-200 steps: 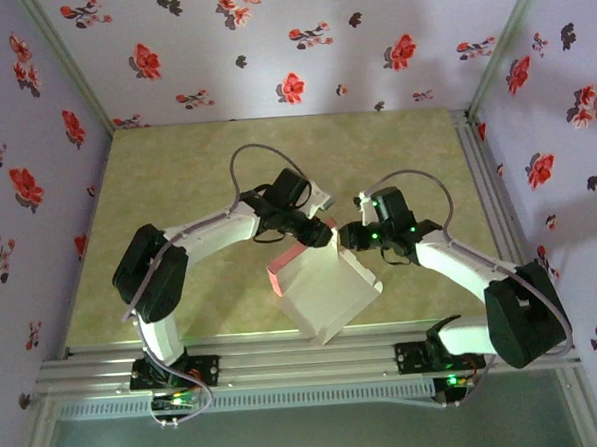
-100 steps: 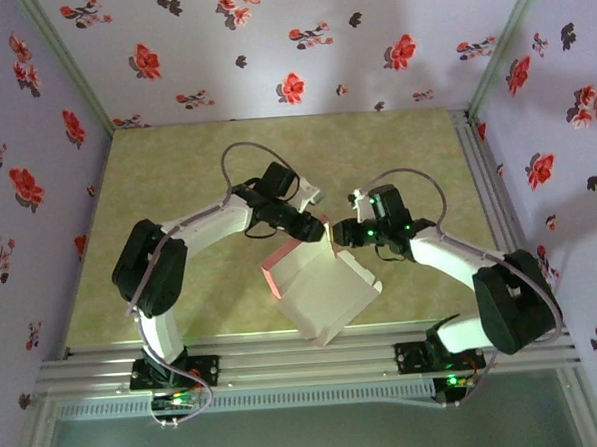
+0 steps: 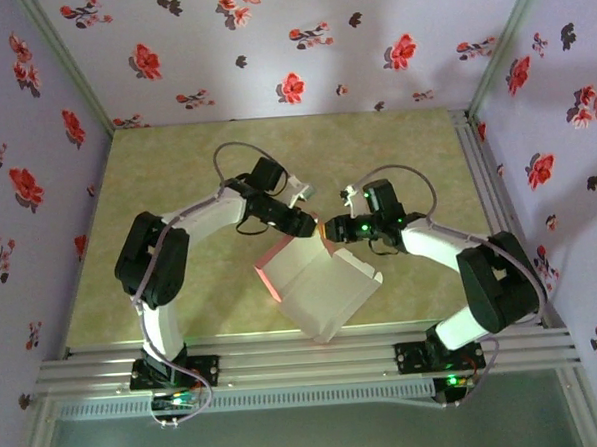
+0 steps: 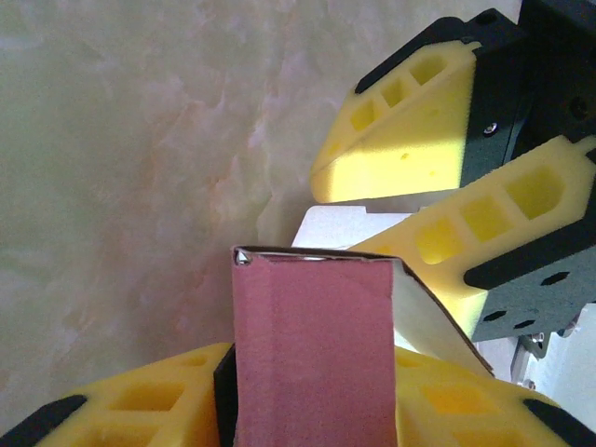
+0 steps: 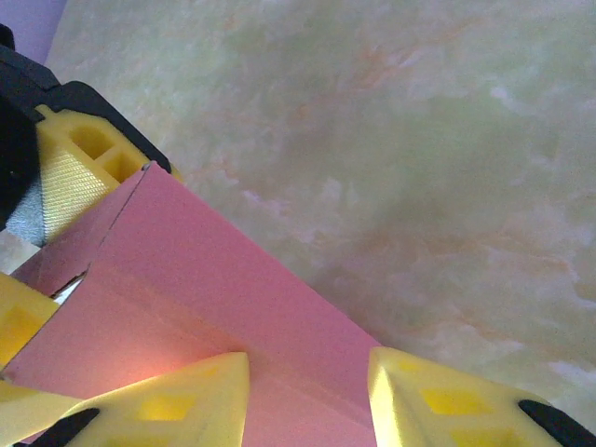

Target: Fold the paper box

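Your left gripper (image 4: 312, 386) is clenched on a salmon-pink wall of the paper box (image 3: 327, 287), at the box's far corner. Your right gripper (image 5: 309, 377) straddles the adjoining wall just beside it with its fingers apart, and you cannot tell whether it pinches. The box sits tilted, with its pale face up and a pink edge on its left side, over the table (image 3: 176, 170).

Matt thin-card paper box (image 3: 327, 292), smooth marbled table (image 3: 176, 180) — faint sheen
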You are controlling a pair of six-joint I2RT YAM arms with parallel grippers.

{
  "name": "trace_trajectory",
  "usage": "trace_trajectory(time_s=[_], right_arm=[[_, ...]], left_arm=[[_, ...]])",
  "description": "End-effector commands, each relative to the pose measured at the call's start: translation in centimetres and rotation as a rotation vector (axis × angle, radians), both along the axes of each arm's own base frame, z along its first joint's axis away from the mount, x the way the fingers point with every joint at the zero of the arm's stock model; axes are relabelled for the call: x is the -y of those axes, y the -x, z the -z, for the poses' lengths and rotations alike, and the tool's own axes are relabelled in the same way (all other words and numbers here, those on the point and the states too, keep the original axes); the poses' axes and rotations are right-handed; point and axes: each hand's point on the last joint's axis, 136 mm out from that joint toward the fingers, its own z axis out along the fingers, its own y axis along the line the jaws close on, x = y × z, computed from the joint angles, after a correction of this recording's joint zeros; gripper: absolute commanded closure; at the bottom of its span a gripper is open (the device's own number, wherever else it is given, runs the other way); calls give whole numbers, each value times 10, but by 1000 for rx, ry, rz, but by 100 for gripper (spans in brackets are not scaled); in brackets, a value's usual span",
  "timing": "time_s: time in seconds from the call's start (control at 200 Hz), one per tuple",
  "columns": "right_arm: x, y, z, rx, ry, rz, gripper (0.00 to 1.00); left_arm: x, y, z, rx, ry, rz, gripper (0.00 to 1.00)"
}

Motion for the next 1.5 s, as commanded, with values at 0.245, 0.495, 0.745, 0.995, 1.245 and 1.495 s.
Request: trace_trajectory(time_s=[0.245, 0.495, 0.745, 0.995, 1.245, 1.495], right_arm=[[-23, 13, -3, -26, -41, -137, 59], [-34, 19, 4, -42, -23, -179, 59], [-39, 25, -9, -25, -69, -176, 60], [-32, 28, -12, -12, -63, -140, 60], [-18, 22, -20, 28, -27, -43, 61], [-25, 32, -16, 3, -38, -84, 61]], left_arm=[[4, -4, -13, -60, 134, 70, 58], [0, -7, -9, -84, 132, 61, 59], [-5, -6, -5, -91, 126, 50, 59], [-10, -4, 2, -95, 120, 40, 59], [-21, 0, 7, -87, 87, 17, 59], [-27, 4, -1, -54, 80, 8, 59]])
